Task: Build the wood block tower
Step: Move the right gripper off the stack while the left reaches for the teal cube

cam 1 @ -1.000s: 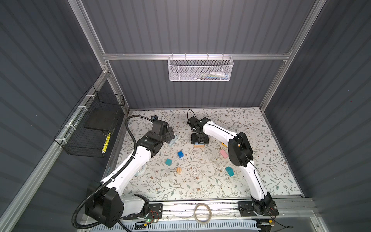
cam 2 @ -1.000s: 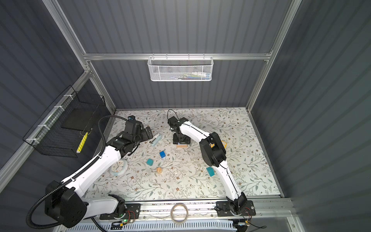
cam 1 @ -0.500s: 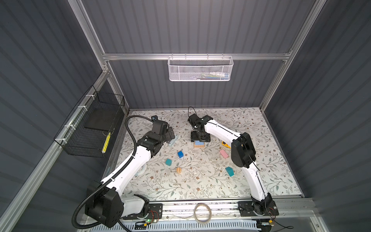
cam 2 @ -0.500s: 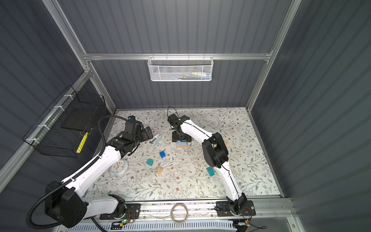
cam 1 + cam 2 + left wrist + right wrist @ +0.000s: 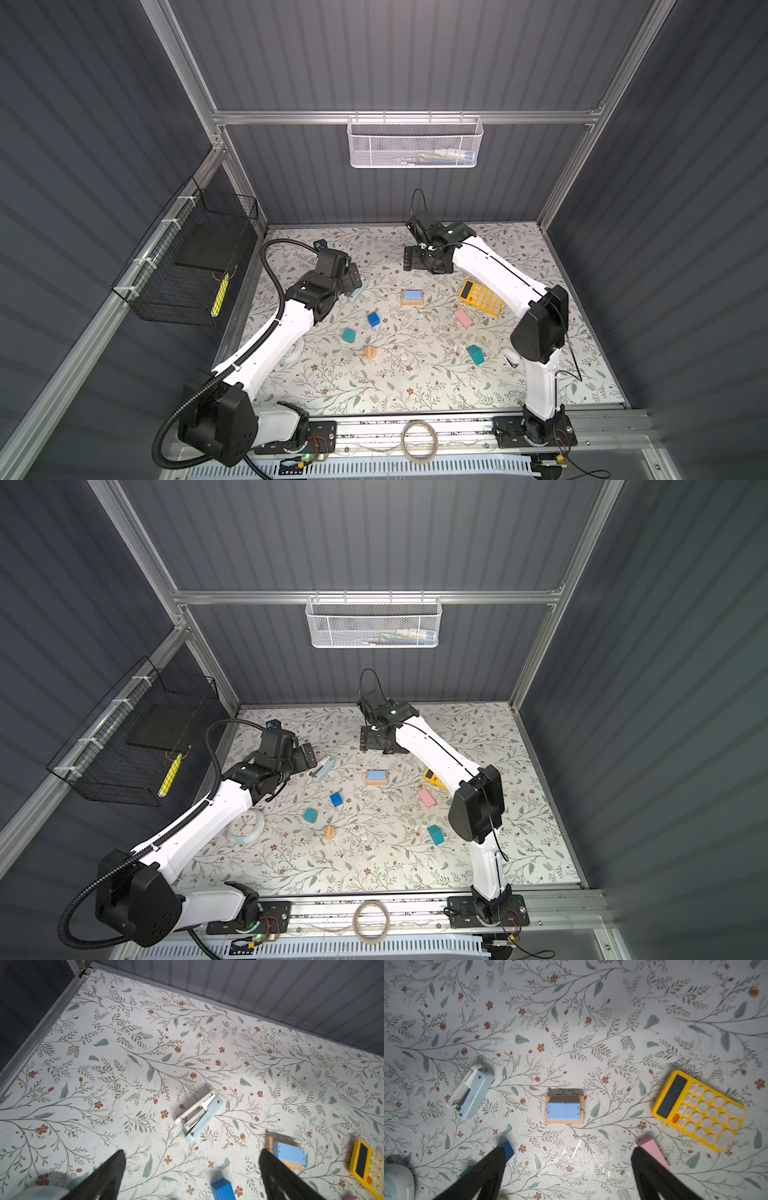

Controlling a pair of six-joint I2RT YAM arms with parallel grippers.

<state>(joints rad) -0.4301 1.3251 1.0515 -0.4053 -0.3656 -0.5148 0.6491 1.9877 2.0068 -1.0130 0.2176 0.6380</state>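
Note:
The wood block tower (image 5: 412,297) (image 5: 377,777) is two tan bars side by side with a light blue block (image 5: 563,1110) (image 5: 288,1153) lying on them. Loose on the mat lie a dark blue block (image 5: 373,319) (image 5: 223,1189), a teal block (image 5: 349,335), a small tan block (image 5: 370,352), a pink block (image 5: 463,318) (image 5: 652,1151) and a teal roof piece (image 5: 475,354). My right gripper (image 5: 426,265) (image 5: 569,1150) hangs open and empty above the mat, behind the stack. My left gripper (image 5: 353,276) (image 5: 193,1152) is open and empty near the stapler.
A yellow calculator (image 5: 481,297) (image 5: 698,1110) lies right of the stack, a pale blue stapler (image 5: 359,291) (image 5: 200,1114) left of it. A round clock (image 5: 246,827) sits under my left arm. A white mesh basket (image 5: 413,143) hangs on the back wall, a black wire basket (image 5: 191,266) on the left wall.
My right gripper has opened wider and drawn up and back off the stack, leaving the light blue block on the tan bars. The left arm has not moved.

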